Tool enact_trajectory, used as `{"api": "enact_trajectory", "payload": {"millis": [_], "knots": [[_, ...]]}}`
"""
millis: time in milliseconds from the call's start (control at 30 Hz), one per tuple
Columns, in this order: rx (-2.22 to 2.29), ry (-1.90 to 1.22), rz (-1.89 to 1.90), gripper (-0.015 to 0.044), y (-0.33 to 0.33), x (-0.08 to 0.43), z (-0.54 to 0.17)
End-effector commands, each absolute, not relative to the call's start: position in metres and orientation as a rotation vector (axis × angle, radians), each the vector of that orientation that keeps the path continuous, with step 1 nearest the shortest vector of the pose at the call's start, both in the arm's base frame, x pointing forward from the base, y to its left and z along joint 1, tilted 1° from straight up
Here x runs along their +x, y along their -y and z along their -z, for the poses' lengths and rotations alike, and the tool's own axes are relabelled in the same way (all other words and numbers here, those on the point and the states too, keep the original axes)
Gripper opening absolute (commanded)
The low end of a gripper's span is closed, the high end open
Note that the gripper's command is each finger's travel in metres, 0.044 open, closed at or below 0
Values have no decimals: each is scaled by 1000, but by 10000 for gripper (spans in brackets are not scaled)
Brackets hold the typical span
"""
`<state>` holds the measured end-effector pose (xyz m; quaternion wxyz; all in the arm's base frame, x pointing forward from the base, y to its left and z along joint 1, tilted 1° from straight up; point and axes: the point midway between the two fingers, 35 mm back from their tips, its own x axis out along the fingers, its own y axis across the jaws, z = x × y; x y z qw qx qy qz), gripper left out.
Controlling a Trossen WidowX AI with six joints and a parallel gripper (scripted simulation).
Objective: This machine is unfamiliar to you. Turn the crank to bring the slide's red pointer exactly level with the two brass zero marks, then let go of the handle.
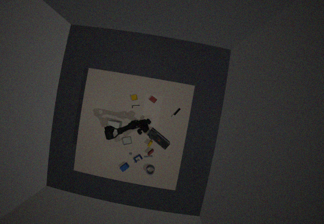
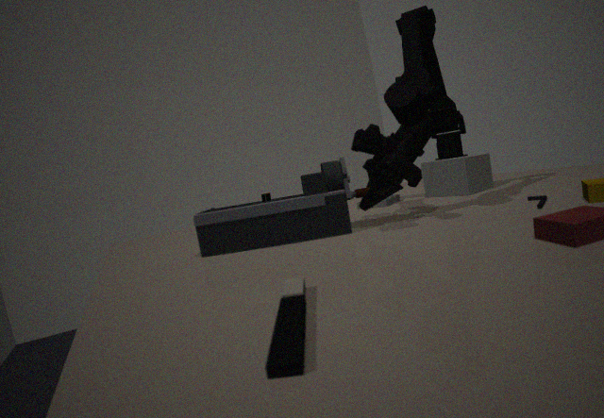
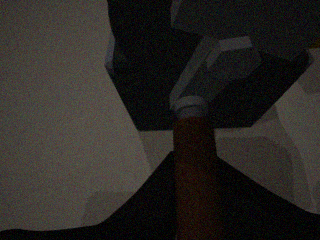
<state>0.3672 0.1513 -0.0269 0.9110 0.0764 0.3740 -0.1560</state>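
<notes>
At machine's (image 1: 163,142) (image 2: 273,228) (image 3: 150,107) near end, gripper (image 1: 149,128) (image 2: 363,206) (image 3: 188,158) is clamped on the orange crank handle (image 2: 361,192) (image 3: 195,175). Grasp done; turning prob. under way. Pointer vs. zero marks: can't tell, too dark/small. Final align. (if off) + release left.

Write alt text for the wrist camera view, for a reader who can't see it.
The gripper's dark fingers are closed on an upright-looking orange-brown crank handle, which joins a grey crank arm in front of the machine's dark body. The image is dim, with a pale tabletop at left and soft shadows on it.
</notes>
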Motion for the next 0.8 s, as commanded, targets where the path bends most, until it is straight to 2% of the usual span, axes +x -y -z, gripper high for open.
{"api": "enact_trajectory", "payload": {"millis": [0, 300, 767], "knots": [[165, -768, 319, 0, -152, 368, 26], [158, -771, 322, 0, -151, 367, 27], [158, -771, 322, 367, -151, 367, 27]]}}
